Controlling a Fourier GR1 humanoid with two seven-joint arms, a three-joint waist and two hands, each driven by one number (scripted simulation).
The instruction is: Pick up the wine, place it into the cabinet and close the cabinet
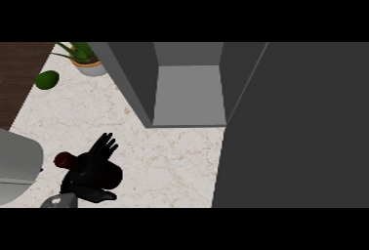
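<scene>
Item one: your left hand [93, 172] is showing at the lower left of the head view, coming in over the pale marbled bench [166, 161]. Its fingers [107, 145] are stretching straight out toward the cabinet, released rather than clenched, and they are not wrapping round anything you can see.

Item two: the wine [63, 158] is sitting on the bench between that hand's fingers and thumb. Its dark red top is showing, its dark shoulder and body are showing too in front of the palm, and you cannot tell whether palm and bottle are touching.

Item three: the cabinet [187, 93] is standing open at the top centre, its grey inside facing you, well apart from the wine.

Item four: a large dark grey panel [296, 127] is filling the right side, beside the cabinet's opening.

Item five: a potted plant [88, 63] and a round green fruit [47, 79] are resting on the bench at the upper left.

Item six: a pale grey object [14, 163] is jutting in at the left edge.
</scene>
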